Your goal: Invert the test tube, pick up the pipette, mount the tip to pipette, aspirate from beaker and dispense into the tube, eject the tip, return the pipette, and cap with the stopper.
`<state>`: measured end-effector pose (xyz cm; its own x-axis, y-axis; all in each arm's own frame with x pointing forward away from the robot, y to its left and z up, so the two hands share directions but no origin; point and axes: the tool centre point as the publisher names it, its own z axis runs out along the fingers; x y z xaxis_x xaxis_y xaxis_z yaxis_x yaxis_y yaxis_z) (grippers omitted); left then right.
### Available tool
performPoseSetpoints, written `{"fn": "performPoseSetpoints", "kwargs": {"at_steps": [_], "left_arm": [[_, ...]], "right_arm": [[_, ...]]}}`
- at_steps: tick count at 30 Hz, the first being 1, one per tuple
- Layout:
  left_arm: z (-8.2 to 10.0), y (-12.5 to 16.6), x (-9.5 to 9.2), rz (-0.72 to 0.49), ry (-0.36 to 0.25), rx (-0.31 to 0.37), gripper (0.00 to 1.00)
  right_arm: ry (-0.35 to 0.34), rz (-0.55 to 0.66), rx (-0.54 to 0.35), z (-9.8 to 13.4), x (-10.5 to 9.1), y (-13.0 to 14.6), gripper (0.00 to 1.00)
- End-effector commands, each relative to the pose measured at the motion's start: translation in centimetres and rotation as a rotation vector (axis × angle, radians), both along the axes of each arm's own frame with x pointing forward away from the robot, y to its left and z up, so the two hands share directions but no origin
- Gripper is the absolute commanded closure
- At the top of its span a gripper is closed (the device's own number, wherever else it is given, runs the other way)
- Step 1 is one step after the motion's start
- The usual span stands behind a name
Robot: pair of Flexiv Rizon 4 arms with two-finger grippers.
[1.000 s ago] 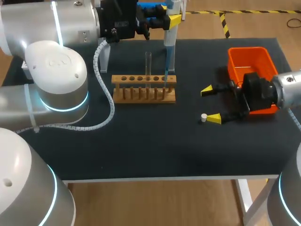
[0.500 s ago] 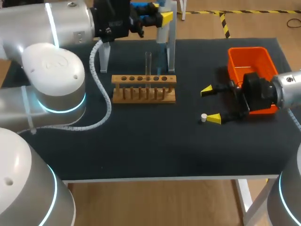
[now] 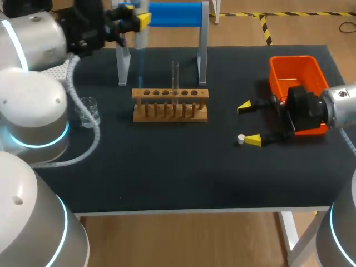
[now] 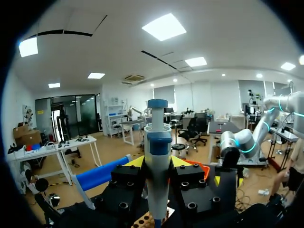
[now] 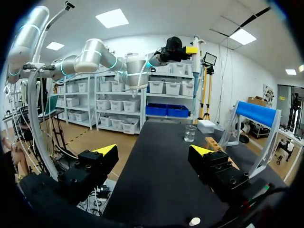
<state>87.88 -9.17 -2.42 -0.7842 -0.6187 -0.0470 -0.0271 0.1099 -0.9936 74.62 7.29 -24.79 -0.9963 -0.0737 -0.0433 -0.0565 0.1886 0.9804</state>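
The wooden rack [image 3: 170, 104] stands mid-counter with a row of holes along its top, and the clear tube [image 3: 175, 75] is upright in one of them. Behind it rises the stand [image 3: 175, 14], a blue bar on grey legs. The glass beaker [image 3: 88, 111] sits on the dark counter [image 3: 167, 167] well left of the rack, close by my left arm. The orange plastic bin [image 3: 295, 69] is far right, partly hidden behind my right wrist. The pipette is to the right of the beaker, not above it. My left arm comes in high from the left, and its left tool [image 3: 136, 19] is clenched on the pipette [image 3: 141, 39], held upright near the stand's left end, above the counter. From the wrist, the pipette's white barrel with blue bands fills the gap between the yellow tips. My right arm lies low and level with its fingers pointing toward the middle. The right tool [image 3: 250, 123] is released, gripping nothing. The small white stopper [image 3: 241, 139] rests on the counter just beside its nearer tip.
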Motion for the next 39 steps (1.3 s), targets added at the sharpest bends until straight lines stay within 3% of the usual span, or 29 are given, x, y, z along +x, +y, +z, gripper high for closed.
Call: {"fn": "performPoseSetpoints", "kwargs": {"at_steps": [1,11,20,39], "left_arm": [[-0.2,6.7,-3.0,0.020,-0.005,-0.014,1.00],[-1.1,12.0,-1.9,0.114,-0.019,-0.018,1.00],[-2.3,14.7,-0.2,0.158,-0.041,-0.039,1.00],[-3.9,16.4,3.5,0.168,-0.058,-0.059,1.00]], "right_arm": [[0.000,-0.001,-0.003,0.1,-0.1,-0.1,0.00],[0.000,-0.001,-0.003,0.1,-0.1,-0.1,0.00],[0.000,-0.001,-0.003,0.1,-0.1,-0.1,0.00],[0.000,-0.001,-0.003,0.1,-0.1,-0.1,0.00]]}}
